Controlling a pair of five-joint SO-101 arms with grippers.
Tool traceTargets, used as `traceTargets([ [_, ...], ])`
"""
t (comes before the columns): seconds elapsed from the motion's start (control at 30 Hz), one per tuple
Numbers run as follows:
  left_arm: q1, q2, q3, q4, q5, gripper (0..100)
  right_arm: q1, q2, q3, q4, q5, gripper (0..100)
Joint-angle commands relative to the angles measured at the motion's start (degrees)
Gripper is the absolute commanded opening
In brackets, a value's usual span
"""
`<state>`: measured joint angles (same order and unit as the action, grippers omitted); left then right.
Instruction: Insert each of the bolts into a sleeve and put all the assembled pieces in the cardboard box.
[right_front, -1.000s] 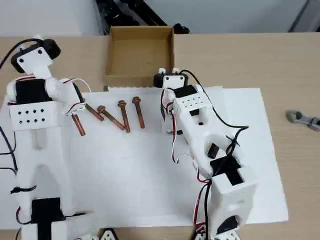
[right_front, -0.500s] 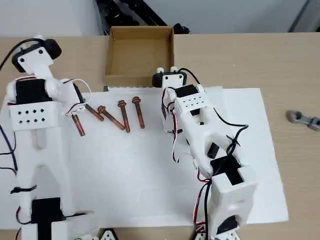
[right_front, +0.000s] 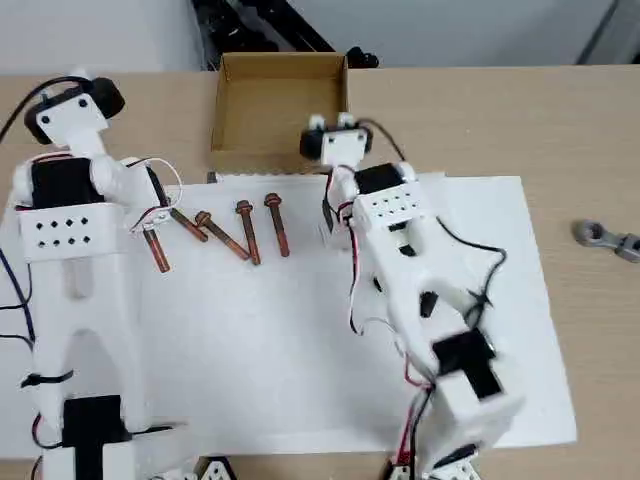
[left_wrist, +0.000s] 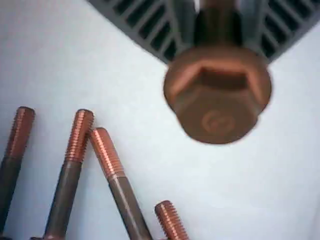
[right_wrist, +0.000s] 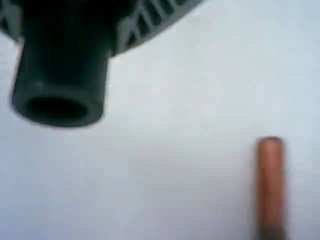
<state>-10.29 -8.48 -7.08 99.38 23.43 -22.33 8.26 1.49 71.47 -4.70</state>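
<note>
A copper bolt (left_wrist: 217, 95) points its hex head at the left wrist camera, with my left gripper (left_wrist: 217, 27) shut on its shank. From above, that bolt (right_front: 157, 250) hangs at the left of the white sheet under the left gripper (right_front: 150, 225). Several more bolts (right_front: 247, 232) lie in a row on the sheet just right of it. A black sleeve (right_wrist: 60, 75) is held in my shut right gripper (right_wrist: 65, 25), above the sheet, with one bolt tip (right_wrist: 270, 185) nearby. The right gripper (right_front: 330, 222) is right of the bolt row. Beyond the sheet's far edge stands the open cardboard box (right_front: 225, 110).
The white sheet (right_front: 250, 350) covers the middle of the wooden table. A small metal tool (right_front: 605, 237) lies on the bare wood at the far right. Dark cables and gear sit behind the box.
The right arm has shifted towards the far side of the table, nearer the box, and its rear links have swung. The left arm and the lying bolts have stayed put.
</note>
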Motion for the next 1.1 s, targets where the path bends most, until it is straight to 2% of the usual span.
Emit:
traceTargets([
  [0.0,-0.35,-2.90,-0.22,0.44,-0.35,0,0.13,-13.67,-2.20,-0.22,0.88,0.4],
  [0.2,-0.35,-2.99,-0.40,-1.14,-0.44,0,0.13,-33.98,-0.88,1.19,1.41,0.4],
  [0.33,0.09,-2.99,-0.48,-3.69,-0.35,0,-0.57,-47.87,5.89,1.10,3.87,0.3],
  [0.53,1.05,-2.99,-0.48,-14.33,-0.26,0,-0.22,-67.12,29.45,-0.92,5.98,0.3],
  [0.7,4.31,-2.99,-0.48,-20.92,-0.18,0,-0.22,-81.19,47.12,-14.11,6.77,0.3],
  [0.97,11.69,-3.08,-0.66,-34.99,-0.18,0,-0.48,-77.76,57.58,-31.87,6.42,0.3],
  [1.07,12.92,-3.08,-3.21,-35.87,-0.18,0,-0.48,-73.45,56.62,-38.11,5.63,0.3],
])
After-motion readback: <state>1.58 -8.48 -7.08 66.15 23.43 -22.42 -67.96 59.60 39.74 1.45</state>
